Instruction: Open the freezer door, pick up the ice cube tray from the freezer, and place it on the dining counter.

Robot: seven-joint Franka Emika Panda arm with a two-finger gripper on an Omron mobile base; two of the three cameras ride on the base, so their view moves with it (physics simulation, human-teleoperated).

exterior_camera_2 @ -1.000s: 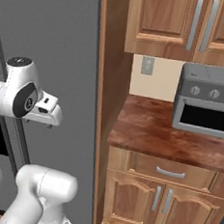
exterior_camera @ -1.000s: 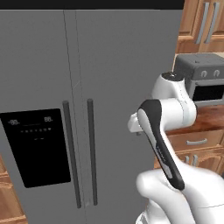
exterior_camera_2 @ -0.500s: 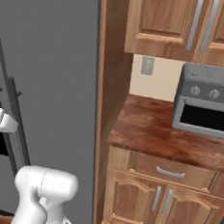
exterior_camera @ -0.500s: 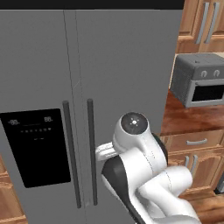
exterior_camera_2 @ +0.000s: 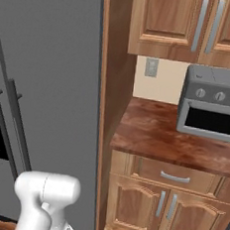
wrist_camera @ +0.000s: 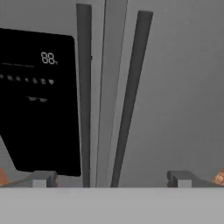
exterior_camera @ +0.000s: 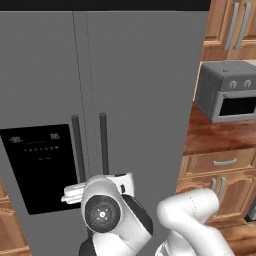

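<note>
The freezer door (exterior_camera: 40, 75) is shut; it is matte grey with a black dispenser panel (exterior_camera: 40, 167) and a dark bar handle (exterior_camera: 77, 150). The plain grey door (exterior_camera: 150, 100) beside it has its own handle (exterior_camera: 103, 145). My gripper (exterior_camera: 97, 187) hangs low in front of the two handles, facing the doors. In the hand view my gripper (wrist_camera: 111, 179) is open, its fingertips (wrist_camera: 43, 178) wide apart, with the freezer handle (wrist_camera: 84, 96) and the panel (wrist_camera: 39, 100) straight ahead and a gap between. The freezer's inside and the ice cube tray are hidden behind the door. The dining counter is out of view.
A grey toaster oven (exterior_camera_2: 214, 109) stands on a reddish wood counter (exterior_camera_2: 155, 136) right of the fridge, with a drawer (exterior_camera_2: 176, 176) and cabinet doors below. Wooden wall cabinets (exterior_camera_2: 195, 25) hang above. A wood side panel (exterior_camera_2: 112, 87) borders the fridge.
The arm has swung from high on the right down and leftward, so the hand now sits low in front of the door handles. Both doors stay shut.
</note>
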